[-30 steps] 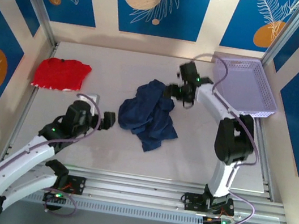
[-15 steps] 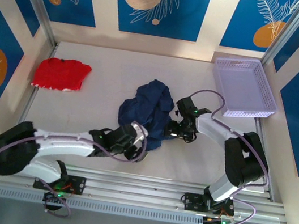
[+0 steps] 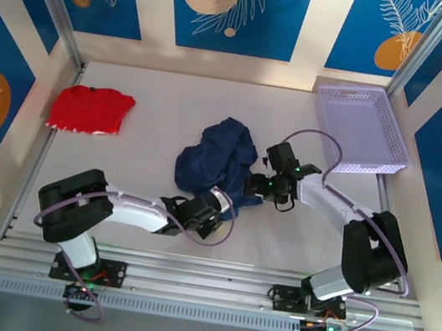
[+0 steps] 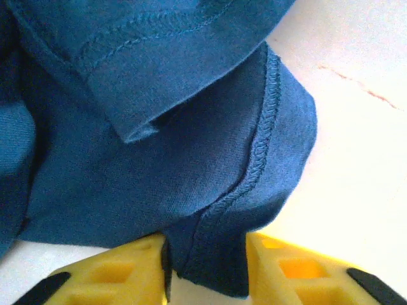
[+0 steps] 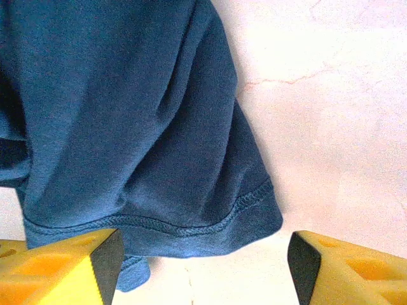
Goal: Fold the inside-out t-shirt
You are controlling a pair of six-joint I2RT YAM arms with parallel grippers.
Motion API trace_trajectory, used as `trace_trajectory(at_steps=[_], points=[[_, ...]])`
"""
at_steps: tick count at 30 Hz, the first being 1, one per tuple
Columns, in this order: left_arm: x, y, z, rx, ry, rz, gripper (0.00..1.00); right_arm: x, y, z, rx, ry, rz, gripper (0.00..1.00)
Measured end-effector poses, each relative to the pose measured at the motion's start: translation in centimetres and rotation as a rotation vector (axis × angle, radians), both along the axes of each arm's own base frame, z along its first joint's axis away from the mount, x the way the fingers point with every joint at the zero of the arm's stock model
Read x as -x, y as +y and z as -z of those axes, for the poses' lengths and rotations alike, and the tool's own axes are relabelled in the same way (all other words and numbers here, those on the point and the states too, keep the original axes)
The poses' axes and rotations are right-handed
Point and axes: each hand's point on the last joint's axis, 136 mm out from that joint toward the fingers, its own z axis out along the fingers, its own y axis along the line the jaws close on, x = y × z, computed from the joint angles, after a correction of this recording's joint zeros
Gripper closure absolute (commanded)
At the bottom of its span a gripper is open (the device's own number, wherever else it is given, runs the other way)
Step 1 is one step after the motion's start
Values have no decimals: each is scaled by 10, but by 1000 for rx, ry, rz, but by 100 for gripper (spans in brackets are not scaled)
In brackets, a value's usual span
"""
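Note:
The inside-out t-shirt (image 3: 217, 163) lies crumpled, dark navy, in the middle of the table. My left gripper (image 3: 214, 207) is at its near edge. In the left wrist view, the yellow fingers (image 4: 121, 270) of the left gripper (image 4: 206, 257) are closing from both sides on a bunched, stitched hem of the t-shirt (image 4: 191, 159). My right gripper (image 3: 261, 188) is at the shirt's near right edge. In the right wrist view the right gripper (image 5: 203, 257) stands open and wide, and a hemmed edge of the t-shirt (image 5: 146, 159) lies flat on the table between its fingers (image 5: 63, 267).
A bright red garment (image 3: 90, 108) lies at the far left. A lavender mesh basket (image 3: 398, 136) stands at the far right corner. Bare pale table (image 3: 164, 97) surrounds the shirt. Metal rails (image 3: 203, 275) run along the near edge.
My left arm swung from the left side to the shirt's near edge, and its jaws are closing onto the hem. My right arm came down from beside the basket to the shirt's right edge.

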Motion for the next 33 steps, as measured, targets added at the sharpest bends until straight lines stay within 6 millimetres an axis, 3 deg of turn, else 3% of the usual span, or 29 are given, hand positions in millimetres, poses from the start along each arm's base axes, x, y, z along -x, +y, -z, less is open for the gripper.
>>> trace_trajectory(at_steps=[7, 14, 18, 20, 22, 25, 29, 33], points=[[4, 27, 0, 64, -18, -45, 100, 10, 31, -27, -165, -135, -107, 32], [4, 33, 0, 124, -4, -71, 100, 19, 71, -26, -261, -182, -228, 30], [6, 36, 0, 143, 1, -83, 100, 17, 84, -2, -240, -155, -251, 33], [7, 37, 0, 148, 2, -87, 100, 16, 87, 14, -215, -122, -244, 43], [7, 38, 0, 152, 3, -90, 100, 13, 88, 29, -184, -89, -229, 66], [7, 38, -4, 161, -2, -92, 100, 5, 87, 32, -153, -92, -205, 90], [5, 40, -23, 201, -29, -99, 100, 1, 79, 2, -151, -154, -185, 98], [-4, 50, -68, 294, -95, -149, 100, -11, 59, -75, -253, -316, -129, 100]])
